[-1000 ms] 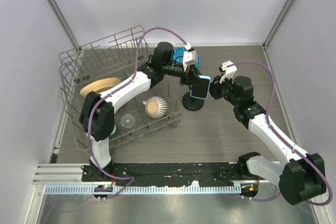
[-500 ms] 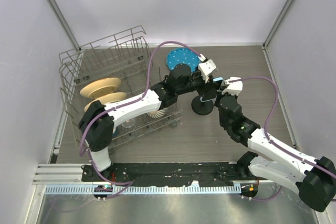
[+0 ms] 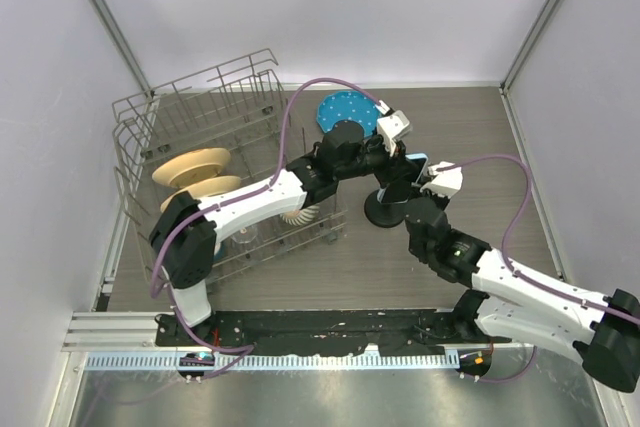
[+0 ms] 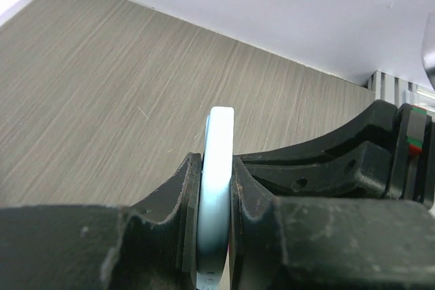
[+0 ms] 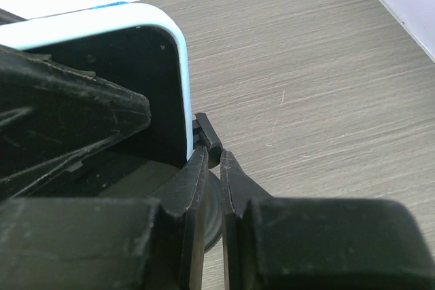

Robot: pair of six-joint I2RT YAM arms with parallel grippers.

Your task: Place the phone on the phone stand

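Note:
The phone (image 3: 416, 169), black screen with a light blue edge, is held upright in my left gripper (image 3: 404, 161) just above the black phone stand (image 3: 383, 213). In the left wrist view the phone (image 4: 219, 134) is edge-on, pinched between the shut jaws of the left gripper (image 4: 217, 188). In the right wrist view the phone (image 5: 143, 52) is at upper left, its lower corner next to the stand's small clamp cradle (image 5: 206, 134). My right gripper (image 5: 212, 161) has its jaws nearly together, pinching the cradle's tip. The right gripper also shows in the top view (image 3: 410, 200).
A wire dish rack (image 3: 200, 112) stands at the left with beige plates (image 3: 195, 172) and a ribbed bowl (image 3: 297, 209) in it. A round blue dotted plate (image 3: 343, 107) lies behind the left arm. White walls enclose the table on three sides.
My left arm has swung the phone to the right and brought it over the stand. My right gripper has drawn in toward me and to the stand's cradle.

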